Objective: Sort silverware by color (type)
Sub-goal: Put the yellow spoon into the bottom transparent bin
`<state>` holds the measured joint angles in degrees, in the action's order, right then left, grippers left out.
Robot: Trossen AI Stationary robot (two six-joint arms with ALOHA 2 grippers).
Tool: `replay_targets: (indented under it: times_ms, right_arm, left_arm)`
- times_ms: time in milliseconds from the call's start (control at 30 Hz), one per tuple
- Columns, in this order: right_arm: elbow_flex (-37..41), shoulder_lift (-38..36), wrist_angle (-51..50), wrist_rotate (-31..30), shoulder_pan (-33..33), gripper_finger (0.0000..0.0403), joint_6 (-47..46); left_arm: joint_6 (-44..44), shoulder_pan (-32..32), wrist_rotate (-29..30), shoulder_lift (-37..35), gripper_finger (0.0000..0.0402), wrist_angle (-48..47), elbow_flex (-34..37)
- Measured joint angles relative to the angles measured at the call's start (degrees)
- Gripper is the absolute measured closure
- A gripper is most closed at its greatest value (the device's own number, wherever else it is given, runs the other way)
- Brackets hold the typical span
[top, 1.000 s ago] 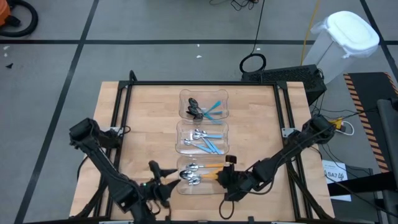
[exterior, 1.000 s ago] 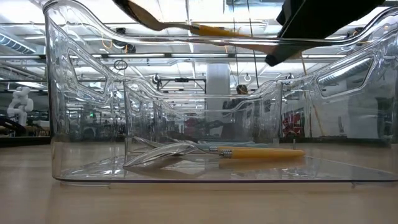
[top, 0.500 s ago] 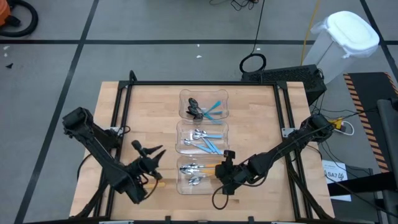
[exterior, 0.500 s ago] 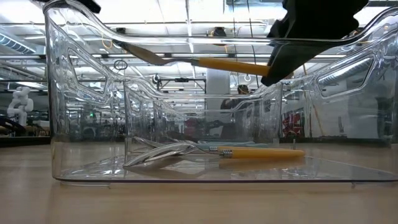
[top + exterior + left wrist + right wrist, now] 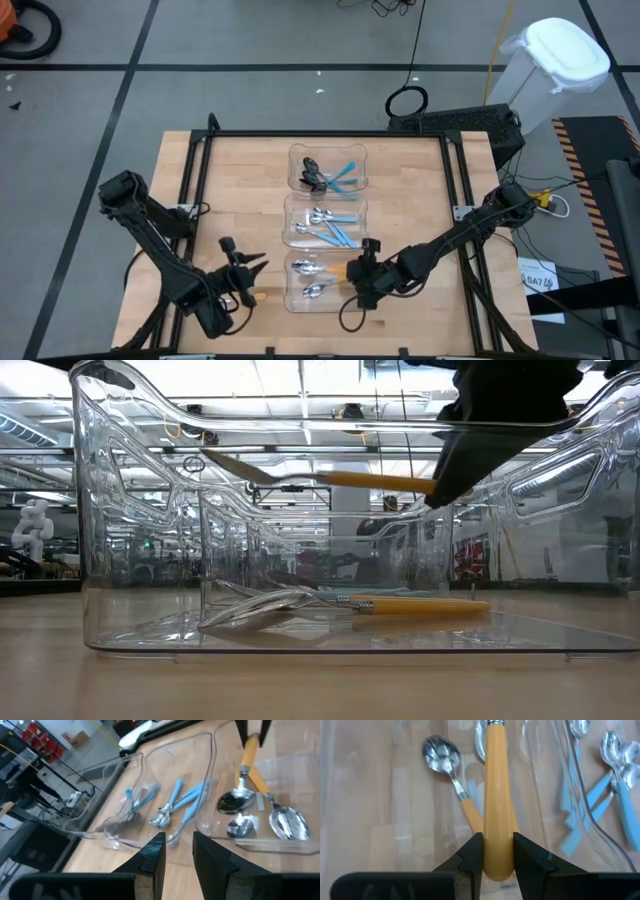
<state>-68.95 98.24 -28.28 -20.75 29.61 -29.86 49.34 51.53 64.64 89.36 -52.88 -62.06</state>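
Three clear bins stand in a row down the table's middle. The far bin (image 5: pixel 296 170) holds dark-bowled, blue-handled spoons, the middle bin (image 5: pixel 291 228) silver blue-handled ones. Orange-handled spoons (image 5: pixel 350 603) lie flat on the floor of the near bin (image 5: pixel 289 285). My right gripper (image 5: pixel 352 275) is at that bin's right wall, shut on another orange-handled spoon (image 5: pixel 320 477), whose bowl (image 5: pixel 232 802) hangs over the lying ones. My left gripper (image 5: pixel 245 262) hovers left of the near bin, narrowly open with nothing between its fingers (image 5: pixel 155 855). My right gripper pinches the orange handle near its free end (image 5: pixel 498 842) between its two fingers (image 5: pixel 470 855). The fingers come from the table's right, slanting down, and the spoon runs on ahead in line with them. It hangs nearly level inside the near bin, clear of the floor, bowl toward the table's left.
Bare wood lies right of the bin row. A black frame (image 5: pixel 200 150) rims the table. A dark cable loop (image 5: pixel 348 320) trails below my right gripper near the front edge. A white lidded can (image 5: pixel 555 60) stands off the table at far right.
My left gripper has drawn back from the near bin toward the table's left edge. My right gripper has tipped and sunk a little, bringing the orange-handled spoon down from above the near bin's rim to between its walls, nearly level.
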Motion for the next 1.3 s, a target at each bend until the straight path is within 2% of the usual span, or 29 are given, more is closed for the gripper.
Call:
replay_targets:
  times_ms: [167, 500, 733, 867, 1133, 1300]
  right_arm:
    - [0.0, 0.07, -1.49, -0.01, -0.02, 0.0321, -0.88]
    - [0.0, 0.09, -1.59, 0.04, -0.04, 0.031, -0.77]
    - [0.0, 0.11, -1.59, 0.05, -0.03, 0.0298, 0.63]
    - [0.0, 0.13, -1.57, 0.06, -0.02, 0.0299, 0.76]
    - [0.0, 0.13, -1.57, 0.06, 0.0, 0.0298, 3.08]
    - [0.0, 0.13, -1.6, 0.08, 0.02, 0.0298, 3.62]
  left_arm:
    - [0.11, 0.0, -3.23, 0.0, 0.0305, 0.09, 0.0]
    - [0.25, -0.02, -5.45, 0.0, 0.0305, 0.74, 0.0]
    - [0.55, -0.04, -10.29, 0.0, 0.0305, 2.79, 0.0]
    - [-0.11, -0.04, -10.41, 0.0, 0.0305, 4.13, -0.01]
    - [7.39, 0.03, -10.65, 0.0, 0.0304, 4.43, 0.0]
    - [6.67, 0.96, -15.24, 1.0, 0.0283, 8.64, -0.02]
